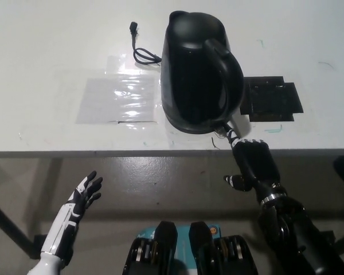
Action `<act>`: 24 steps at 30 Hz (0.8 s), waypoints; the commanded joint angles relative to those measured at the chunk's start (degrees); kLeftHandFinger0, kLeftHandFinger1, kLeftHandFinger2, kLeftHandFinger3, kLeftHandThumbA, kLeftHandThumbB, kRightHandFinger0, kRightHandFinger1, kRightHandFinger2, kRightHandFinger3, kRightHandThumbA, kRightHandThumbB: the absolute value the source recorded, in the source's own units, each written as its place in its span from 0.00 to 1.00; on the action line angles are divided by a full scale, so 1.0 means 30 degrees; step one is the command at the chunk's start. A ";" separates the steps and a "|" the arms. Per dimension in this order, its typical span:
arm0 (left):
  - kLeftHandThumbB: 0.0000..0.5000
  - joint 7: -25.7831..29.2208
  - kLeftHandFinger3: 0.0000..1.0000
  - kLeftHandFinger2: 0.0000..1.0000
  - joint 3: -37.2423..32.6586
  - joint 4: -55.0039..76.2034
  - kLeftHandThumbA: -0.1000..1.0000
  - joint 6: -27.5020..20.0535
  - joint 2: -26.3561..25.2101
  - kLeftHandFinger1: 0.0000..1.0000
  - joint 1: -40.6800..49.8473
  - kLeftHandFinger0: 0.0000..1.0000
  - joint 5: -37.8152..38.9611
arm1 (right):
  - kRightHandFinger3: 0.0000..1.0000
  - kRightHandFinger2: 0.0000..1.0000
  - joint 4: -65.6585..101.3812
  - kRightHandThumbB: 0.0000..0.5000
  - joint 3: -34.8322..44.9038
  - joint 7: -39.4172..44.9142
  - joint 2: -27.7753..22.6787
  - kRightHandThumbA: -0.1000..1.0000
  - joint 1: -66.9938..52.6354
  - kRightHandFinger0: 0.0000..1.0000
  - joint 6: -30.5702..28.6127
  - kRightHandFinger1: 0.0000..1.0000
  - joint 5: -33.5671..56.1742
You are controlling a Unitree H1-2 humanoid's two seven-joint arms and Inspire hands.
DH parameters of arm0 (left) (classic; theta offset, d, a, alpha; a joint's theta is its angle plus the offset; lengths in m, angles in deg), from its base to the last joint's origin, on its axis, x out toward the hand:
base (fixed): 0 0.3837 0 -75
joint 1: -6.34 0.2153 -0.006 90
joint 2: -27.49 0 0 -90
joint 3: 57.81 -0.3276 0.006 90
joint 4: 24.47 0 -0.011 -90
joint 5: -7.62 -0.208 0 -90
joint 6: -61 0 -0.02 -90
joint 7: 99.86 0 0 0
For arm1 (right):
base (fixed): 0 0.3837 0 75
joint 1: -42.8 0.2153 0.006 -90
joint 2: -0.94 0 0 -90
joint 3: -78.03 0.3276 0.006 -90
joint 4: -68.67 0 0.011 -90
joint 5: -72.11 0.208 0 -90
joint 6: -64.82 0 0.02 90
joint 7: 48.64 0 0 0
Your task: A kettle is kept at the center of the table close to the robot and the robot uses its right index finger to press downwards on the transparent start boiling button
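A white table with dark legs stands over a grey, glossy floor.

Right hand pointing, left hand spread.

No text, brand or number can be read anywhere. The kettle shows plain black. The counter carries only faint, illegible scribbles.

Kettle: blocks the table's middle, near the front edge.
Left of kettle: flat clear sheet, open room above.
Right: flat black mat.
Behind: cord.
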 commanded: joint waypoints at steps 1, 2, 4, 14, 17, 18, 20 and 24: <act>0.60 -0.0310 1.00 1.00 0.0027 0.0561 1.00 -0.0282 -0.0386 1.00 -0.0348 1.00 0.0264 | 1.00 0.04 -0.0610 0.42 -0.0434 0.0963 -0.0003 1.00 0.0620 0.00 0.0729 0.00 0.0032; 0.60 -0.0237 1.00 1.00 0.0028 0.0555 1.00 -0.0331 -0.0383 1.00 -0.0328 1.00 0.0122 | 1.00 0.02 -0.0859 0.43 -0.0458 0.0896 -0.0004 1.00 0.0623 0.00 0.0668 0.00 0.0130; 0.59 -0.0257 1.00 1.00 0.0009 0.0566 1.00 -0.0274 -0.0377 1.00 -0.0368 1.00 0.0154 | 1.00 0.03 -0.1091 0.44 -0.0403 0.0956 -0.0006 0.98 0.0625 0.00 0.0704 0.00 0.0377; 0.59 -0.0367 1.00 1.00 -0.0041 0.0241 1.00 -0.0508 -0.0373 1.00 -0.0492 1.00 0.0341 | 1.00 0.00 0.0931 0.49 -0.0485 0.2340 -0.0502 0.96 -0.0772 0.00 0.2283 0.00 0.0299; 0.61 -0.0332 1.00 1.00 -0.0027 0.0227 1.00 -0.0505 -0.0446 1.00 -0.0467 1.00 0.0195 | 1.00 0.00 0.1755 0.49 -0.0540 0.2908 -0.0747 0.97 -0.1196 0.00 0.2690 0.00 0.0255; 0.60 -0.0388 1.00 1.00 -0.0038 0.0222 1.00 -0.0486 -0.0426 1.00 -0.0463 1.00 0.0326 | 1.00 0.00 0.2048 0.47 -0.0525 0.3097 -0.0855 0.97 -0.1324 0.00 0.2825 0.00 0.0258; 0.60 -0.0366 1.00 1.00 -0.0040 0.0235 1.00 -0.0412 -0.0421 1.00 -0.0424 1.00 0.0287 | 1.00 0.02 0.2647 0.48 -0.0405 0.3064 -0.1051 0.97 -0.1623 0.00 0.2801 0.00 0.0315; 0.61 -0.0276 1.00 1.00 -0.0032 0.0152 1.00 -0.0569 -0.0464 1.00 -0.0405 1.00 0.0071 | 1.00 0.00 0.4744 0.48 -0.0089 0.3043 -0.1342 1.00 -0.2186 0.00 0.2649 0.00 0.0498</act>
